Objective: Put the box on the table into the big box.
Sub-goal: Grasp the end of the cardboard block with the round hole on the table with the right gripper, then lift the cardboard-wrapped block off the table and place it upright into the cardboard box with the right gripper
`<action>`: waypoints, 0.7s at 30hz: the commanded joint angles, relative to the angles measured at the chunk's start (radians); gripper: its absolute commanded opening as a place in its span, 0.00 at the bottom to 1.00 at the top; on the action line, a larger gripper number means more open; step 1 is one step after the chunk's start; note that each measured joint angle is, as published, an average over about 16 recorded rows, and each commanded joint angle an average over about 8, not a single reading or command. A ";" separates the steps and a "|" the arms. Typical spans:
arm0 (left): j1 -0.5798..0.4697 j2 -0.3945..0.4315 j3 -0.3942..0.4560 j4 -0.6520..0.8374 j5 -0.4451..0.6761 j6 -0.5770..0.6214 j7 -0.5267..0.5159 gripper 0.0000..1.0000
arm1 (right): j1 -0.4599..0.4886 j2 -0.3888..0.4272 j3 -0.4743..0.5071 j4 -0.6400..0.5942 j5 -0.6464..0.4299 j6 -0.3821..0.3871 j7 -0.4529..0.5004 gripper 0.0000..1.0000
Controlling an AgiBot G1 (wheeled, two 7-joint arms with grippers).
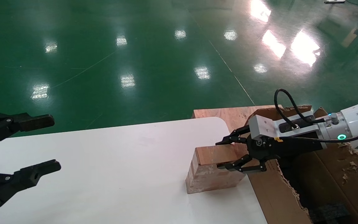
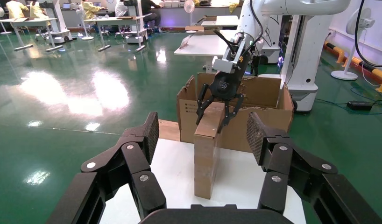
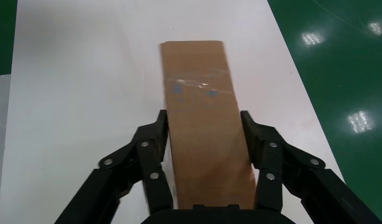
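Right gripper [image 1: 230, 155] straddles the box [image 1: 211, 169] at lower right of the table [image 1: 104, 174], fingers against its sides; grasp step, next lift toward the big box [image 1: 291, 199]; left gripper [image 1: 39, 144] idles open.

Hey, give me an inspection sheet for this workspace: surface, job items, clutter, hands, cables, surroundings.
Surface: white table with rounded corners, bare apart from the box.
Job's things: small brown box stands on the table near its edge by the big box; the big box, torn-edged, sits off the table beside it.
Clutter: black foam pieces and cardboard scraps inside the big box; a plywood board behind it.
Hands: right hand straddles the small box, fingers at both its long sides, closed on it or nearly so; left hand open, hovering over the far side of the table.
Cables: black cable looped over the right wrist.
Surroundings: glossy green floor; other tables and people in the left wrist view.
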 commanded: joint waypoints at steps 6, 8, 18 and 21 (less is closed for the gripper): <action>0.000 0.000 0.000 0.000 0.000 0.000 0.000 0.00 | 0.019 0.019 -0.003 0.024 0.017 0.004 0.056 0.00; 0.000 0.000 0.000 0.000 0.000 0.000 0.000 0.00 | 0.041 0.043 -0.002 0.052 0.039 0.001 0.107 0.00; 0.000 0.000 0.000 0.000 0.000 0.000 0.000 0.00 | 0.253 0.250 0.015 0.240 0.091 0.019 0.389 0.00; 0.000 0.000 0.000 0.000 0.000 0.000 0.000 0.00 | 0.334 0.316 0.034 0.275 0.057 0.044 0.463 0.00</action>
